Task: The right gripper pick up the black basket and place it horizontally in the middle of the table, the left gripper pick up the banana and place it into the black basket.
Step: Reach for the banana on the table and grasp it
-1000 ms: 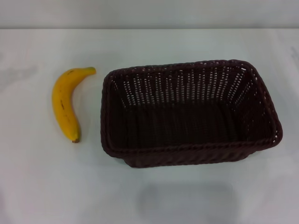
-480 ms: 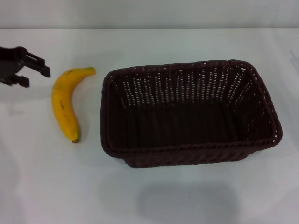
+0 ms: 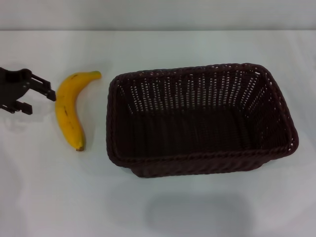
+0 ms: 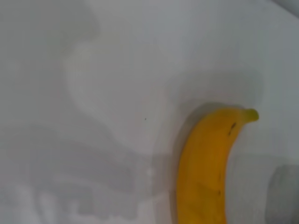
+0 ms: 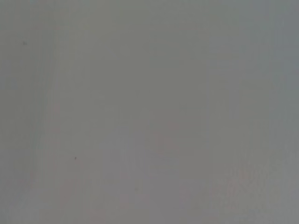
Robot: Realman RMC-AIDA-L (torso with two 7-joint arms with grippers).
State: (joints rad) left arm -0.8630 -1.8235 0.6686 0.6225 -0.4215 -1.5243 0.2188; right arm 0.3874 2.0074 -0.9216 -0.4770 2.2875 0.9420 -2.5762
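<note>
Table (image 3: 163,49) white; black basket (image 3: 197,121) already lay lengthwise near its middle, empty. Banana (image 3: 69,108) lay just left of the basket, apart from it. Left gripper (image 3: 37,94) hovered just beside the banana, fingers spread, nothing held. Banana step in hand; next calls for straddling and closing. Right gripper unseen.

Count on the desk (image 3: 197,44) — one surface, white. Baskets: one, the black basket (image 3: 200,121), dark woven wicker. Fruit: one banana (image 3: 69,108), yellow, also seen singly from the left wrist (image 4: 205,168). Tools in view: one — the left tool (image 3: 35,98), at the head view's left edge.
</note>
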